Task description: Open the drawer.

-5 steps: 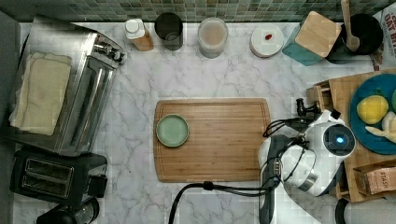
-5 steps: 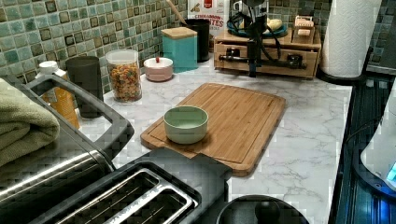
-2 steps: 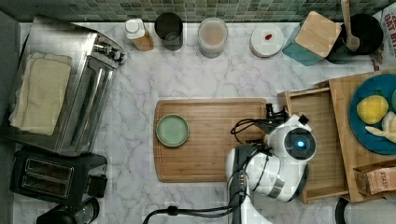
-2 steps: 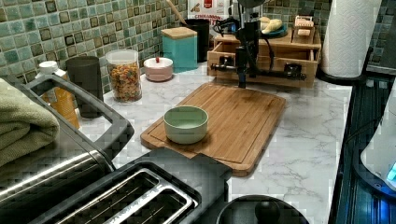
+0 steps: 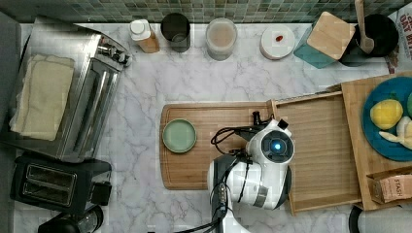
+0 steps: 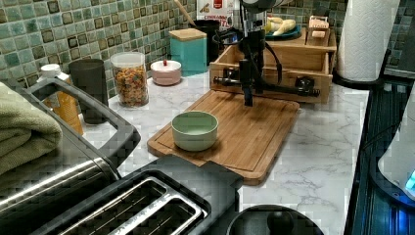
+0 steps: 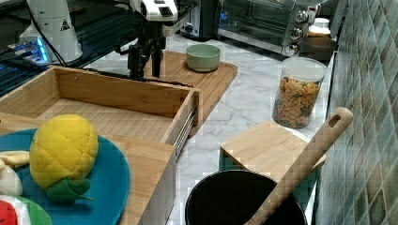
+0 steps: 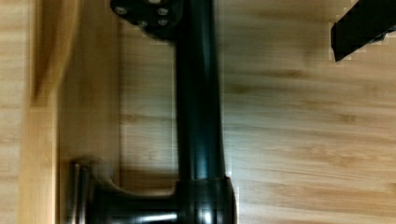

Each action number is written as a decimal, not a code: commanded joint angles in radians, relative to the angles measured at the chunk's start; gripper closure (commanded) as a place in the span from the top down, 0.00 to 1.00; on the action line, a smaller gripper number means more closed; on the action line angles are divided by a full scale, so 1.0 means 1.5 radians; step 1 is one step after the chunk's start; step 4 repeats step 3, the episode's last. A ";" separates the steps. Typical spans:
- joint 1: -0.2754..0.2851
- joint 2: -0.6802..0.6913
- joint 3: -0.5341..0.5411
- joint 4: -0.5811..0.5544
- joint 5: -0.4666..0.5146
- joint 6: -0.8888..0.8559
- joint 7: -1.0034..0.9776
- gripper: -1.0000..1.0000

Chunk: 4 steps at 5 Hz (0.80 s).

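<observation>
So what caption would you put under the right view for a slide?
Robot gripper at the black bar handle of the pulled-out bamboo drawer, its front over the cutting board holding a green bowl.

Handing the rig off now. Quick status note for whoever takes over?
Gripper: fingers hang down at the black bar handle; they're open.
Drawer: pulled well out, its front over the edge of the cutting board; inside looks bare.
Green bowl: on the board, apart from the arm.
Done: drawer open.
Left: probably just back away.
</observation>
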 commanded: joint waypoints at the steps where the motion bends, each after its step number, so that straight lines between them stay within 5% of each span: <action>1: 0.079 -0.061 0.091 -0.071 0.094 -0.033 0.055 1.00; 4: 0.063 -0.061 0.107 -0.072 0.095 -0.033 0.054 1.00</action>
